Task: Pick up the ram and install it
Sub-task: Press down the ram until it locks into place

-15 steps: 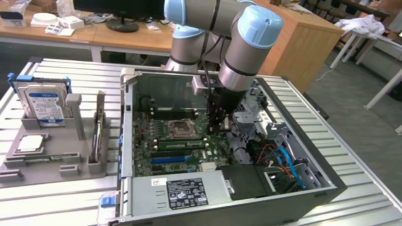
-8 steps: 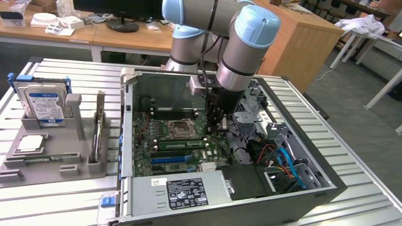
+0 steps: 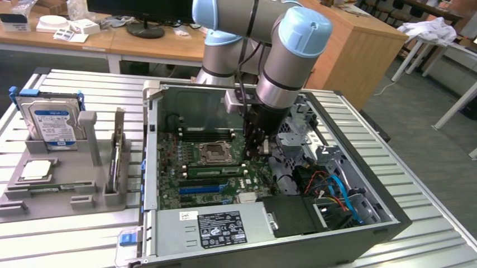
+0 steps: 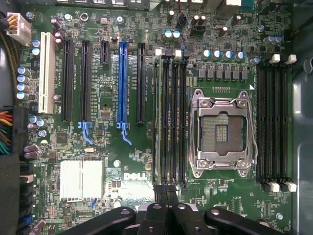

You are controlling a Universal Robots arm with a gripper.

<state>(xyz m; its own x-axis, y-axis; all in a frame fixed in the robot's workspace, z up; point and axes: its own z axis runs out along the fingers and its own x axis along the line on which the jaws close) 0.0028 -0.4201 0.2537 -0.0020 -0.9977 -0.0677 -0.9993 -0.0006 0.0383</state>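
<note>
- pc case [image 3: 372, 234] is lying open with the arm reaching down into it, so stay clear of the walls around the gripper.
- motherboard [image 4: 110, 147] sits right under the gripper [image 4: 167, 205]. i'd keep the wrist square to it.
- the ram [image 3: 214, 170] looks to me like the green stick already standing in a slot just beside the gripper, on the near side of the empty cpu socket [image 4: 222, 129].
- gripper fingers are pressed together, pinching nothing i can see. if it's seating the stick, push straight down and evenly, no rocking.
</note>
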